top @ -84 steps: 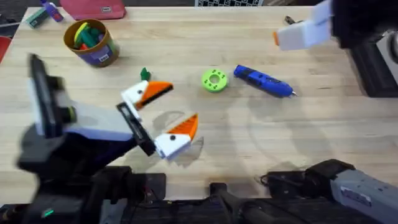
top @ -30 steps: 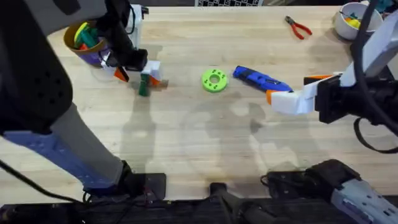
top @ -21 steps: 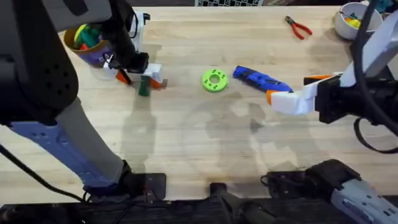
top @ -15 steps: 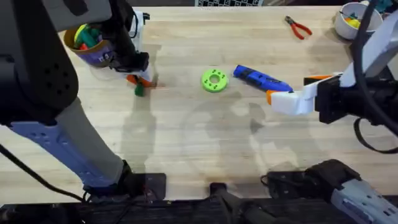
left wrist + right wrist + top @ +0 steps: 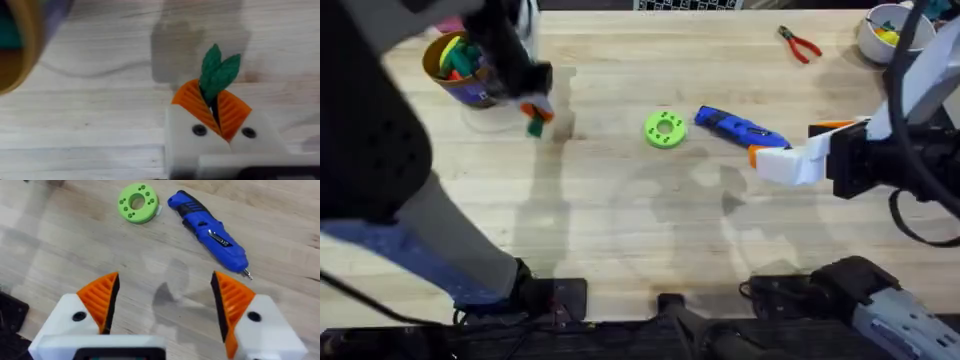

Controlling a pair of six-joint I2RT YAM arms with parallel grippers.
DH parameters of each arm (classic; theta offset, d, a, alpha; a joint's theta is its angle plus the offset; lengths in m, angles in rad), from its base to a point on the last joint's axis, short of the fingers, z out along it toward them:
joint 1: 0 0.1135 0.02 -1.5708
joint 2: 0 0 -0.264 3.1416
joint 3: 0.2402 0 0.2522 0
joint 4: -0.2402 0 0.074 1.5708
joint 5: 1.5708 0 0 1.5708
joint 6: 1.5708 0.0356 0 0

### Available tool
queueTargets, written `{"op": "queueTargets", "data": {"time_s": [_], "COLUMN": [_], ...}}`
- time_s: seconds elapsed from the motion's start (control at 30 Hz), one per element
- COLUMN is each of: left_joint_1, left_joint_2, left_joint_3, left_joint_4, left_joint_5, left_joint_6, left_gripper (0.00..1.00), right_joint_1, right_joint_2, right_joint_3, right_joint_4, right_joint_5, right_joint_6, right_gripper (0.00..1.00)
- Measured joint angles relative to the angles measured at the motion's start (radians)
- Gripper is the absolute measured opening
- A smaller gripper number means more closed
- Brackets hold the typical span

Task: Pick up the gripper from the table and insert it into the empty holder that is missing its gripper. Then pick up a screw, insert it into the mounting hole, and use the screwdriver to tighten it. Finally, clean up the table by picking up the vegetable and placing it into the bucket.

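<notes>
My left gripper (image 5: 534, 112) is shut on the vegetable (image 5: 534, 127), a slim green toy, and holds it above the table just right of the bucket (image 5: 460, 70). In the left wrist view the orange fingers (image 5: 190, 102) pinch the green leafy vegetable (image 5: 218, 74), with the bucket (image 5: 17, 47) close by. My right gripper (image 5: 795, 140) hovers open at the right, holding nothing. The blue screwdriver (image 5: 740, 130) lies on the table just beyond it, and it appears again as the screwdriver (image 5: 210, 232) past the open right gripper (image 5: 165, 287). The loose gripper piece, holder, mounting hole and screw are out of view.
A lime-green disc (image 5: 665, 129) with holes lies mid-table beside the screwdriver, also seen as the disc (image 5: 137, 202). Red-handled pliers (image 5: 800, 43) and a white bowl (image 5: 880, 25) sit at the far right. My left arm looms large over the table's left side.
My left gripper has closed on the vegetable, lifted it off the table and carried it towards the bucket. The right arm has held still for the last second.
</notes>
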State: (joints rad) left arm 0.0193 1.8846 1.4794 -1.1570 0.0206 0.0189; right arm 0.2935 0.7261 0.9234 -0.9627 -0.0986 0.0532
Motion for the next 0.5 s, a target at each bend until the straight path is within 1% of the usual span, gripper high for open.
{"op": "queueTargets", "data": {"time_s": [0.13,0.23,0.33,0.5], "left_joint_1": [0.005,0.025,0.068,0.158], "left_joint_2": [-0.099,-0.157,-0.184,-0.176], "left_joint_3": [0.119,0.211,0.278,0.294], "left_joint_4": [-0.037,-0.040,-0.009,0.084], "left_joint_5": [-0.035,-0.076,-0.109,-0.131], "left_joint_6": [-0.040,-0.068,-0.085,-0.111], "left_gripper": [0.022,0.022,0.022,0.022], "right_joint_1": [0.000,0.000,0.000,0.000], "right_joint_2": [0.000,0.000,0.000,0.000], "right_joint_3": [0.000,0.000,0.000,0.000], "right_joint_4": [-0.001,-0.002,-0.002,-0.002], "right_joint_5": [0.000,0.000,0.000,0.000], "right_joint_6": [0.000,0.000,0.000,0.000], "right_gripper": [0.994,0.993,0.993,0.993]}}
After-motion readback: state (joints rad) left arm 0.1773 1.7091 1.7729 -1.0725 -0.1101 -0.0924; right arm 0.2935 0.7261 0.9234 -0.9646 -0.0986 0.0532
